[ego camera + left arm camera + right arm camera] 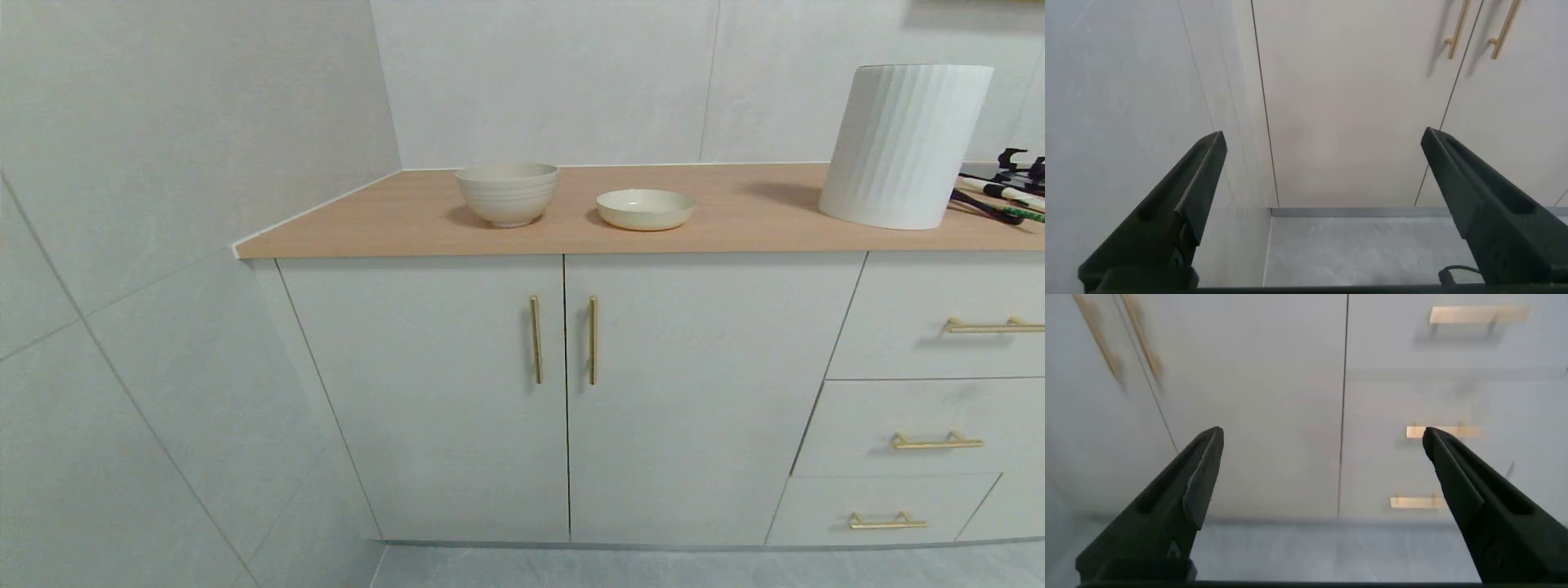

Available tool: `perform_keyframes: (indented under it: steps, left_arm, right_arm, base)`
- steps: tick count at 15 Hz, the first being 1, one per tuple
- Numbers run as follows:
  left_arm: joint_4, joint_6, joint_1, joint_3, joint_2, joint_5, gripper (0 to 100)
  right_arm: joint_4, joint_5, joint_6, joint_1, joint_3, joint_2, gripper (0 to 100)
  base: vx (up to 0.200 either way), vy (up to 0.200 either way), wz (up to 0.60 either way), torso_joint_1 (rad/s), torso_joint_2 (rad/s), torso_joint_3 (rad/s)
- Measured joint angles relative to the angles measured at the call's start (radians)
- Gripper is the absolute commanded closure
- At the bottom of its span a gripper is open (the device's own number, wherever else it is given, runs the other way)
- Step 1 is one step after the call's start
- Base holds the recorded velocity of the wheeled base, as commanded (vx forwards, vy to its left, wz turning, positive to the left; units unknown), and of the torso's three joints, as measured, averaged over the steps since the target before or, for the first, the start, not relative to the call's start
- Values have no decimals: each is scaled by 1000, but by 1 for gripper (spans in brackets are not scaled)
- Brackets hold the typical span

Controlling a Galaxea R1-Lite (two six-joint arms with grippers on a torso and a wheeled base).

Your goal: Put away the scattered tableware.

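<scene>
Wide-spread left fingers (1167, 220) and right fingers (1167, 514) face cabinet (441, 457); bowl (506, 193) above.

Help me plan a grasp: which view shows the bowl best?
The head view: the bowl stands whole on the counter, beside the dish. Both wrist views face the cabinet fronts below it.

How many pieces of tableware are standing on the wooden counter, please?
2. A deep ribbed bowl stands toward the left end of the counter; a shallow dish sits apart to its right. The tall white container might hide more behind it.
</scene>
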Motion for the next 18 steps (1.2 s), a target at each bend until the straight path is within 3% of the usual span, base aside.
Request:
perform_keyframes:
  steps: [7,11,18]
  left_arm:
    - [0,0,0,0,0,0,0]
    - [0,0,0,0,0,0,0]
    - [0,0,0,0,0,0,0]
  right_arm:
    - [-11,171,13,171,-222,482,0]
    - [-116,282,13,242,-383,870,0]
    - [-344,265,35,430,-681,1512,0]
  base:
    - [0,0,0,0,0,0]
    - [0,0,0,0,0,0]
    - [0,0,0,0,0,0]
